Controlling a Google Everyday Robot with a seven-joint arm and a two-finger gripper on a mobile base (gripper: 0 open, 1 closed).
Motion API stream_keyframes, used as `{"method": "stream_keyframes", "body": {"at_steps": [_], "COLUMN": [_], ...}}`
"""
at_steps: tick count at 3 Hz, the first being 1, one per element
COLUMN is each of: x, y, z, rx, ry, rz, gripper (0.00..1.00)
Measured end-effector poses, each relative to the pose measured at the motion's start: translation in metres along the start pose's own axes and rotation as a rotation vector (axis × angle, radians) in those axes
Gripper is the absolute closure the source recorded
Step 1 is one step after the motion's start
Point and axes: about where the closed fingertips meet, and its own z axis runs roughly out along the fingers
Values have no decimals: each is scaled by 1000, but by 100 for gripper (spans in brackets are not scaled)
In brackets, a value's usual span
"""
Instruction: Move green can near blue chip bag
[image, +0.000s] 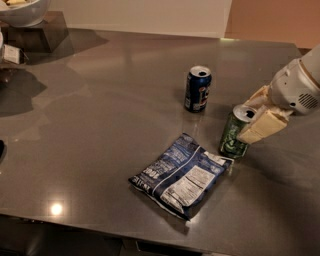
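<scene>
The blue chip bag (182, 175) lies flat on the grey worktop (100, 125), the dark blue can (198, 89) stands beyond it and apart, and the green can (234, 134) sits just beside the bag's right corner, leaning slightly, so close that I cannot tell whether they touch. Right of the bag, the end effector (260, 116) is opening around the green can's upper half. Releasing while the can leans could tip it onto the bag or send it rolling, and pressing further in could shove the bag aside.
</scene>
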Motion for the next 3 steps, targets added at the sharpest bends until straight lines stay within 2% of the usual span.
{"method": "stream_keyframes", "body": {"at_steps": [1, 2, 3], "x": [-1, -3, -3], "y": [0, 0, 0], "z": [0, 1, 1], "rx": [1, 2, 2], "ry": [0, 0, 0], "rz": [-2, -4, -5], "gripper": [16, 0, 0]}}
